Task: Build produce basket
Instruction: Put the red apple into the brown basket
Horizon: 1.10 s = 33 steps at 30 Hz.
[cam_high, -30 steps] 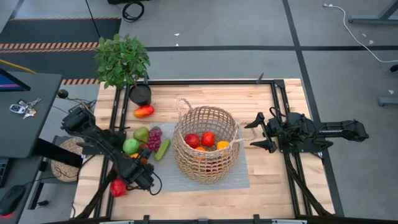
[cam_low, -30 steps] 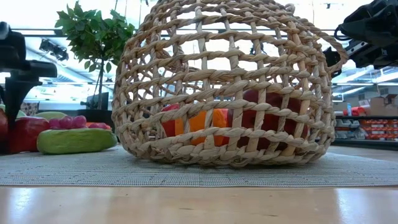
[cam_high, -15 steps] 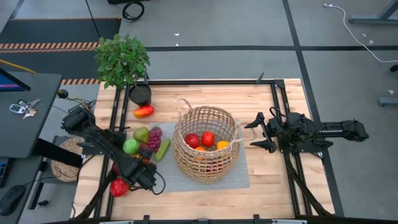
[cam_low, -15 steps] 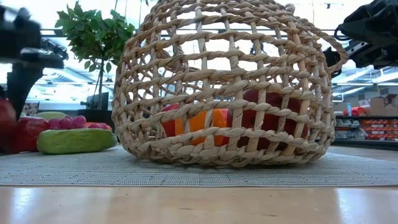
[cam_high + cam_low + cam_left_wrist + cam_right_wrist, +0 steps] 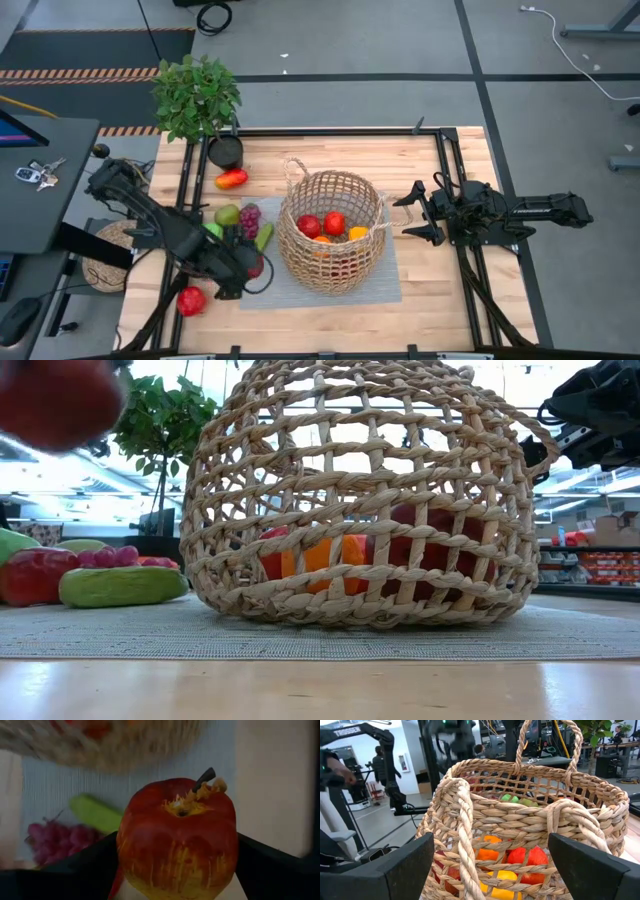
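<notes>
The left gripper (image 5: 250,267) squeezes a red apple (image 5: 177,837) at lower left beside the basket (image 5: 331,230), while the right gripper (image 5: 412,213) waits with jaws apart at right.

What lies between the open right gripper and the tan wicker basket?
The basket's handle: in the high view, it reaches out toward the right gripper from the tan wicker basket.

Tan open-weave basket (image 5: 332,230); red, yellow-streaked apple (image 5: 179,840); purple grapes (image 5: 60,837).

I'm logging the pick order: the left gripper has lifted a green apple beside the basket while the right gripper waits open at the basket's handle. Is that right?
One thing is wrong: the left gripper holds a red apple, not a green one, as the left wrist view shows. The rest stands: it is beside the basket, and the right gripper waits open by the handle.
</notes>
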Each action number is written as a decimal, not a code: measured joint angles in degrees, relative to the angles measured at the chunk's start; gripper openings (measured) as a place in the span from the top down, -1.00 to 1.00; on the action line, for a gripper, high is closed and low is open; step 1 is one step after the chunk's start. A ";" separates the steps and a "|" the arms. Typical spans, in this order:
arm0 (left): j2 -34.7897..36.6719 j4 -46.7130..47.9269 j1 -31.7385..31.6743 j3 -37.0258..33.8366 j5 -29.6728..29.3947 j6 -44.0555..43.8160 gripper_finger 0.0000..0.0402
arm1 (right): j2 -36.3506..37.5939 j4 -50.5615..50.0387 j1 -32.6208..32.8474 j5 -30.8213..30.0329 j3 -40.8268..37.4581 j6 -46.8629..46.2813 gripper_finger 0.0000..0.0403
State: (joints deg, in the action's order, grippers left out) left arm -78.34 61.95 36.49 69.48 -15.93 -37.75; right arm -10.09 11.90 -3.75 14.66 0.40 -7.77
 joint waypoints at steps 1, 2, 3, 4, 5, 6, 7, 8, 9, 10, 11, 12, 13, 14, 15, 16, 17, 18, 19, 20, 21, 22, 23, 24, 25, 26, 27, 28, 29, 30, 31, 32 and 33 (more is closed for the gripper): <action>1.16 -0.95 -0.02 0.66 -0.83 -1.74 -0.70 | 0.00 0.00 0.02 0.00 0.00 0.00 -0.95; 2.18 -2.17 -0.02 1.23 -1.80 -3.76 -0.70 | 0.00 0.00 0.00 0.00 0.00 0.00 -0.95; 3.15 -3.57 -0.02 1.73 -2.72 -5.44 -0.70 | 0.00 0.00 0.02 0.00 0.00 0.00 -0.95; 4.04 -5.02 -0.02 2.12 -3.29 -6.92 -0.70 | 0.00 0.00 0.01 0.00 0.00 0.00 -0.95; 5.06 -6.24 -0.02 2.39 -3.44 -8.08 -0.70 | 0.00 0.00 0.00 0.00 0.00 0.00 -0.95; 6.03 -7.43 -0.02 2.61 -3.68 -8.65 -0.70 | 0.00 0.00 0.01 0.00 0.00 0.00 -0.95; 6.88 -8.85 -0.04 2.88 -4.13 -9.29 -0.70 | 0.00 0.00 0.00 0.00 0.00 0.01 -0.95; 7.67 -10.27 -0.06 3.07 -4.95 -9.54 -0.70 | 0.00 0.00 0.00 0.00 0.00 0.01 -0.95; 8.45 -11.11 -0.11 3.28 -5.60 -9.55 -0.70 | 0.00 0.00 0.02 0.00 0.00 0.00 -0.95; 9.14 -11.56 -0.32 3.39 -6.12 -9.33 -0.70 | 0.00 0.00 0.00 0.00 0.00 0.00 -0.95; 9.76 -12.35 -0.66 3.54 -6.49 -9.06 -0.70 | 0.00 0.01 0.00 0.00 0.00 0.00 -0.95; 10.25 -13.35 -1.10 3.69 -6.71 -8.46 -0.70 | 0.00 0.00 0.02 0.00 0.00 0.00 -0.95; 10.82 -14.45 -1.57 3.71 -6.90 -8.06 -0.70 | 0.00 0.00 0.00 0.00 0.00 0.00 -0.95; 11.33 -15.23 -2.06 3.71 -6.95 -7.64 -0.70 | 0.00 0.00 0.02 -0.01 0.00 0.00 -0.95; 11.87 -16.12 -2.61 3.71 -6.99 -6.96 -0.70 | 0.00 0.00 0.00 0.00 0.00 0.00 -0.95; 12.31 -17.30 -3.16 3.71 -6.99 -6.71 -0.70 | 0.00 0.00 0.01 0.00 0.00 0.01 -0.95; 12.73 -18.31 -3.73 3.71 -7.01 -6.58 -0.70 | 0.00 0.00 0.01 0.00 0.00 0.00 -0.95; 13.12 -19.02 -4.35 3.71 -6.97 -6.59 -0.70 | 0.00 0.00 0.02 0.00 0.00 0.00 -0.95; 13.47 -19.52 -4.92 3.71 -6.89 -6.59 -0.70 | 0.00 0.00 0.01 0.00 0.00 0.00 -0.95; 13.73 -20.08 -5.47 3.73 -6.74 -6.65 -0.70 | 0.00 0.00 0.00 0.00 0.00 0.00 -0.95; 13.99 -20.62 -6.07 3.73 -6.42 -6.81 -0.70 | 0.00 0.01 0.00 0.00 0.00 0.00 -0.95; 14.14 -21.07 -6.53 3.73 -6.22 -6.88 -0.70 | 0.00 0.00 0.01 -0.01 0.00 0.00 -0.95; 14.35 -21.43 -6.95 3.73 -5.76 -6.96 -0.70 | 0.00 0.00 0.00 0.00 0.00 0.00 -0.95; 14.43 -21.81 -7.33 3.73 -5.27 -7.04 -0.70 | -0.01 0.00 0.01 0.00 0.00 0.00 -0.95; 14.44 -22.51 -7.78 3.73 -4.70 -7.05 -0.70 | 0.00 0.00 0.02 0.00 0.00 0.00 -0.95; 14.44 -23.32 -8.15 3.73 -4.08 -7.04 -0.70 | -0.02 0.00 0.02 0.00 0.00 0.00 -0.95; 14.44 -23.89 -8.48 3.73 -3.35 -7.07 -0.70 | 0.00 0.00 0.00 0.00 0.00 0.00 -0.95; 14.44 -24.46 -8.80 3.73 -2.63 -7.11 -0.70 | 0.00 0.00 0.00 0.00 0.00 0.00 -0.95; 14.44 -25.14 -9.14 3.73 -1.87 -7.11 -0.70 | 0.00 0.00 0.00 0.00 0.00 0.00 -0.95; 14.44 -25.60 -9.45 3.73 -1.27 -7.13 -0.70 | 0.00 0.00 0.02 0.00 0.00 0.00 -0.95; 14.44 -25.60 -9.77 3.73 -0.83 -7.26 -0.70 | 0.00 0.00 0.01 0.00 0.00 0.00 -0.95; 14.42 -25.37 -10.03 3.73 -0.71 -7.57 -0.70 | 0.00 0.00 0.02 0.00 0.00 0.00 -0.95; 14.41 -25.36 -10.13 3.73 -0.72 -7.78 -0.70 | 0.00 0.00 0.02 0.00 0.00 0.00 -0.95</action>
State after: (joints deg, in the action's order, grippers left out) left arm -63.93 36.59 26.36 73.21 -16.65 -45.53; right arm -10.09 11.90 -3.73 14.66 0.40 -7.77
